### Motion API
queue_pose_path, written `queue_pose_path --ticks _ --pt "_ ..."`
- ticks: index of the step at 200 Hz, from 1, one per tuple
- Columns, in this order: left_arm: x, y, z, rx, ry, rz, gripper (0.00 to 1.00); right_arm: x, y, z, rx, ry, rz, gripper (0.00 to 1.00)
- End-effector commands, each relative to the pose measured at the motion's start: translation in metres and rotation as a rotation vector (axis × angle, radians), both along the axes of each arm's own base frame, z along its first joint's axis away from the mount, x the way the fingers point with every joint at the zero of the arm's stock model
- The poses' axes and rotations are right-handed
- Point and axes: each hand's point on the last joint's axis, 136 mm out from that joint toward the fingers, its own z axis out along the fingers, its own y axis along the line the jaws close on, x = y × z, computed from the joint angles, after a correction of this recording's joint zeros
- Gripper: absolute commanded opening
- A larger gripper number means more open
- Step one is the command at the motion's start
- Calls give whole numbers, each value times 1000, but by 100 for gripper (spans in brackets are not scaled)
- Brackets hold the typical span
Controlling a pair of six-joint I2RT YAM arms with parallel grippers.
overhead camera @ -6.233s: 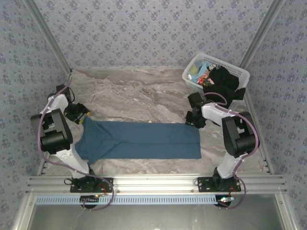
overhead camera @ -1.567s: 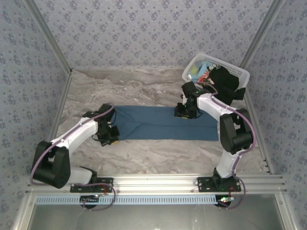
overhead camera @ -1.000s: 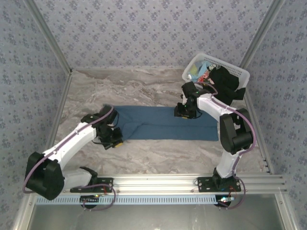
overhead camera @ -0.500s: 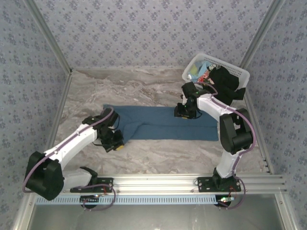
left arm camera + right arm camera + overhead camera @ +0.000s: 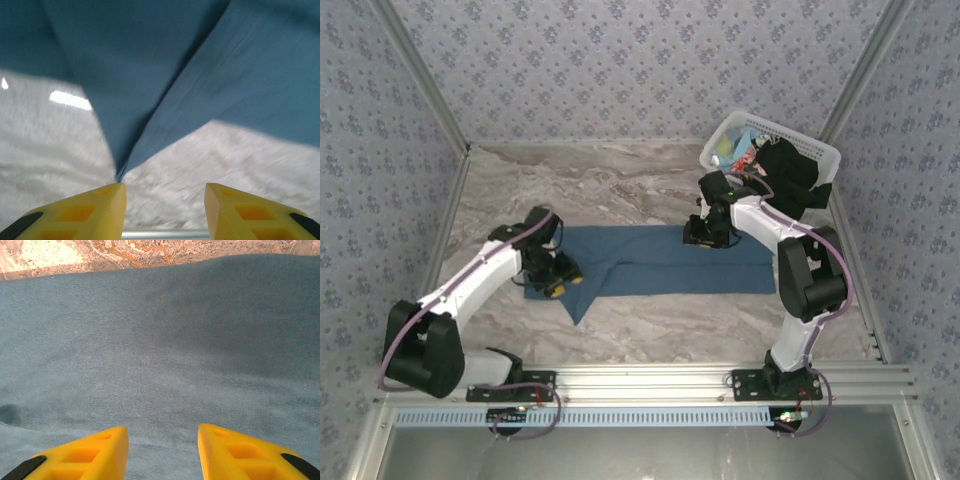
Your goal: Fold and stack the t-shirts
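Note:
The dusty blue t-shirt (image 5: 670,262) lies spread lengthwise across the middle of the marble table, with a pointed flap (image 5: 576,316) reaching toward the near edge. My left gripper (image 5: 563,282) hovers at the shirt's left end. In the left wrist view it (image 5: 165,187) is open with nothing between the fingers, and the cloth's tip (image 5: 119,172) lies just ahead of the left finger. My right gripper (image 5: 702,237) rests at the shirt's far edge. It (image 5: 162,429) is open over flat blue cloth (image 5: 160,340). A black t-shirt (image 5: 790,175) drapes over the basket.
The white lattice basket (image 5: 720,150) stands at the back right and holds light blue (image 5: 745,135) and multicoloured (image 5: 750,160) cloth. Bare marble table (image 5: 620,185) stretches behind the shirt. An aluminium rail (image 5: 640,380) runs along the near edge, and patterned walls close in the sides.
My left gripper has opened and let go of the shirt's left end, which now lies as a pointed flap toward the near edge. The left arm moved well to the right and toward the near edge. The right arm rose and shifted a little.

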Motion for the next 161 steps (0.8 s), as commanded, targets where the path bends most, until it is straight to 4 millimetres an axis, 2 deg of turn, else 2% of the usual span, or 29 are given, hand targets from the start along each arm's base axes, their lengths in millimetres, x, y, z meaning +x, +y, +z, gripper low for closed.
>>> queue_pose_path --ticks 1,11,22,60,90,118,141,155,161 --pt "43 -6 -7 -52 -68 -14 48 -5 4 8 18 -9 15 44" --pt "61 -16 -11 -88 -84 -35 48 -6 5 10 23 -13 19 44" --pt "72 -22 -20 -88 -74 -70 48 -6 6 13 29 -17 24 45" --pt "89 -34 -45 -84 -49 -137 46 -9 12 26 70 -44 51 48" --pt "82 -45 -56 -81 -16 -190 35 -14 11 31 76 -46 48 48" --pt "74 -54 -44 -78 -39 -216 19 -15 8 31 71 -43 35 48" --pt "59 -58 -37 -76 -26 -249 5 -16 6 29 64 -36 28 47" --pt "52 -64 -32 -77 -35 -282 1 -16 5 29 62 -37 24 47" --pt "43 -64 -32 -68 -8 -299 1 -17 5 29 61 -37 23 47"
